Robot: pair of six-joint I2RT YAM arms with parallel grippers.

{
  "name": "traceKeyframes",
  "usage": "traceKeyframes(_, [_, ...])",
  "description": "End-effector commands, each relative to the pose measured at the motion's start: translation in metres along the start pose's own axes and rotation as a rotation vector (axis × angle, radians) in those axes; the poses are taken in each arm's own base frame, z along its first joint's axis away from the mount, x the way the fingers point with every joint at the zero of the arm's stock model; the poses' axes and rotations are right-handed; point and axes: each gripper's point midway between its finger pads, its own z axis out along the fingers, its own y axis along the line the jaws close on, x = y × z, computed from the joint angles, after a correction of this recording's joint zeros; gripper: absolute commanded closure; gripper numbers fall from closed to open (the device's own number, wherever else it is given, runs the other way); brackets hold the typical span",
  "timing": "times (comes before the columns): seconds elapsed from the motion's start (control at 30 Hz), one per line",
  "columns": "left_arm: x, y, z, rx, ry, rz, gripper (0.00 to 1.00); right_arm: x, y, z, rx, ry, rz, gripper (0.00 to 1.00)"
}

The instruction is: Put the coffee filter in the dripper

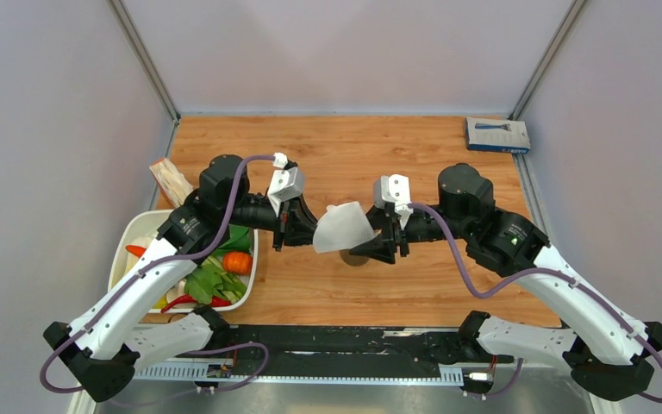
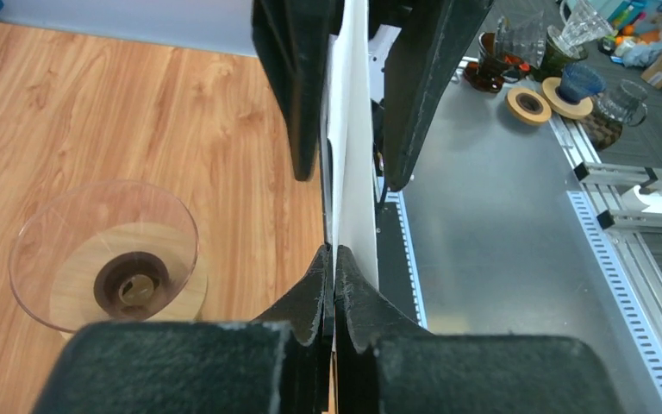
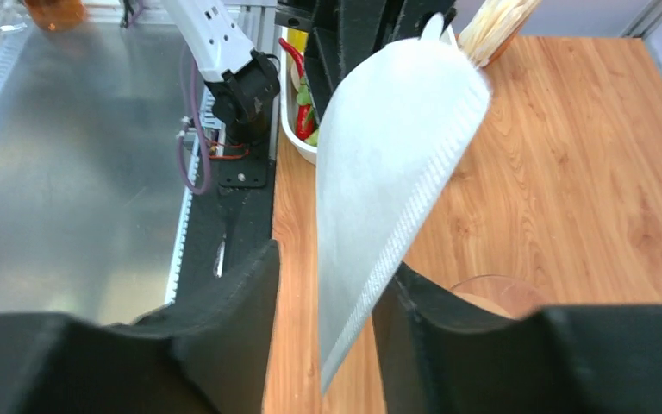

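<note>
The coffee filter [image 1: 343,226], a white paper fan with a crimped seam, hangs in the air over the middle of the table. My left gripper [image 1: 309,231] is shut on its left edge; in the left wrist view the tips [image 2: 334,259] pinch the sheet [image 2: 352,172] edge-on. My right gripper [image 1: 371,248] is open, and in the right wrist view [image 3: 334,263] its fingers stand on either side of the filter [image 3: 388,172], the right one against the seam. The clear dripper [image 2: 103,250] on its tan ring base stands on the wood just below [image 1: 355,257].
A white tray [image 1: 125,246] of vegetables sits at the left, with a pack of wooden sticks [image 1: 171,181] behind it. A blue box [image 1: 497,135] lies at the back right corner. Glassware [image 2: 569,52] stands on the metal bench beyond the table.
</note>
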Motion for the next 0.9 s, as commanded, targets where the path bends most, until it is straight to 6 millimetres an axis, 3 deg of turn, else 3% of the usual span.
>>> traceKeyframes(0.0, [0.004,0.002,-0.008,-0.024,0.070,0.104,1.00,-0.030,-0.007,-0.012,0.064,-0.059,-0.038,0.49])
traceKeyframes(0.13, [0.009,0.014,-0.010,-0.051,0.135,0.176,1.00,-0.030,-0.011,-0.013,0.076,-0.033,-0.049,0.52])
traceKeyframes(0.23, [0.009,0.020,-0.011,-0.064,0.155,0.213,1.00,-0.030,-0.013,-0.012,0.080,-0.023,-0.056,0.61])
traceKeyframes(0.43, [0.004,0.013,-0.014,-0.035,0.160,0.265,1.00,-0.020,-0.016,-0.009,0.078,0.002,-0.078,0.99])
traceKeyframes(0.57, [-0.002,0.007,-0.014,-0.019,0.142,0.274,1.00,-0.019,-0.013,-0.006,0.051,0.002,-0.079,1.00])
traceKeyframes(0.63, [-0.005,0.008,-0.014,-0.030,0.134,0.257,0.92,-0.020,-0.012,-0.004,0.038,0.000,-0.079,1.00])
traceKeyframes(0.7, [-0.008,0.010,-0.012,-0.045,0.116,0.231,0.68,-0.020,-0.012,-0.003,0.032,-0.002,-0.082,1.00])
traceKeyframes(0.87, [-0.025,0.011,-0.007,-0.073,0.018,0.201,0.46,-0.021,-0.009,0.000,0.009,-0.015,-0.077,1.00])
